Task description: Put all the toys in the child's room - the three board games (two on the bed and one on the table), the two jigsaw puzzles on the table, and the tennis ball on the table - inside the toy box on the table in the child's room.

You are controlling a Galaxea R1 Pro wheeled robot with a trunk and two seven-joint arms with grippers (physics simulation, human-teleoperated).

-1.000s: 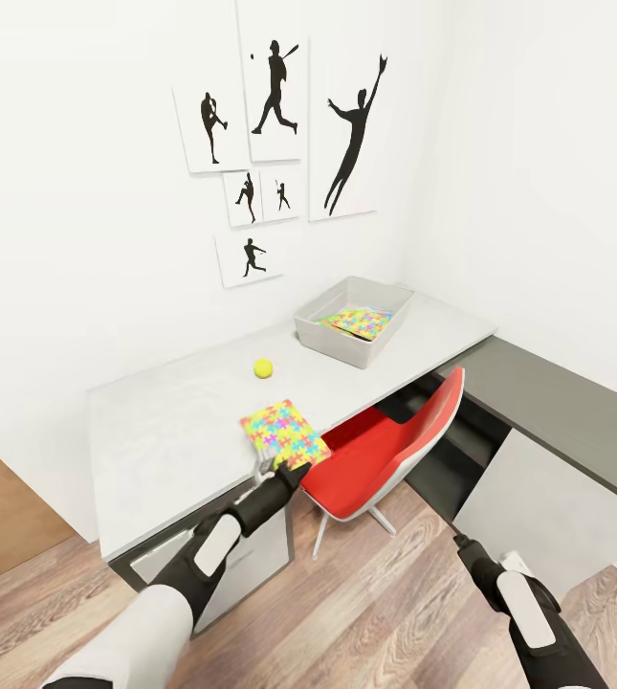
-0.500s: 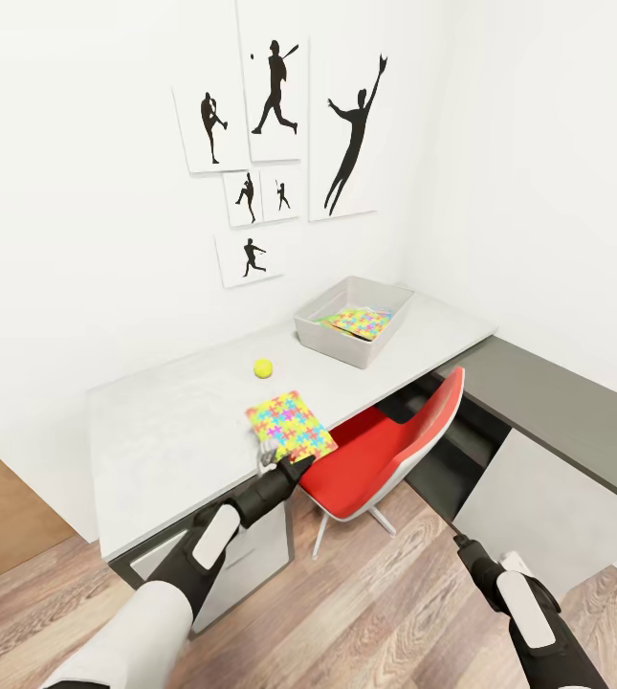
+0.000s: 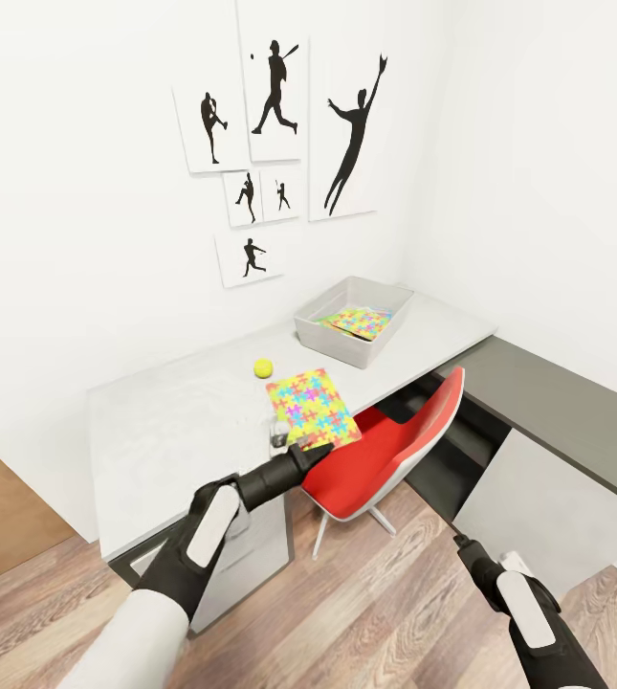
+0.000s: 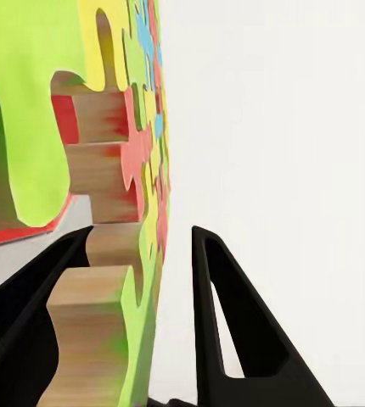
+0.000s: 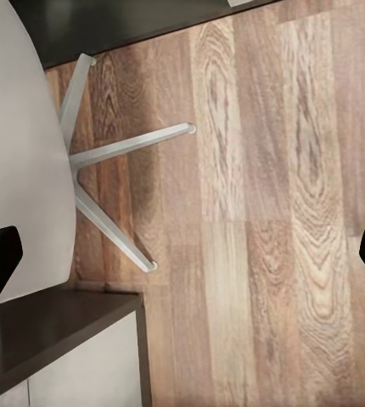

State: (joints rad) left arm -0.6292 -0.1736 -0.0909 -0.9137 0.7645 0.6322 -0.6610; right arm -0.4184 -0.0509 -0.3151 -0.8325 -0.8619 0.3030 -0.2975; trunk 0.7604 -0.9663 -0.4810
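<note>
My left gripper is shut on the near edge of a multicoloured jigsaw puzzle, held tilted above the white table's front edge. The left wrist view shows the puzzle edge-on between the two black fingers. A second jigsaw puzzle lies inside the grey toy box at the table's far right. The yellow-green tennis ball rests on the table just behind the held puzzle. My right gripper hangs open over the wood floor. The board games and the bed are out of view.
A red chair is tucked under the table just right of my left gripper. The lower dark grey side desk runs along the right wall. Baseball silhouette pictures hang on the wall behind the table.
My left gripper has lifted the puzzle off the table and carried it up and to the right, toward the toy box. The right arm has not moved.
</note>
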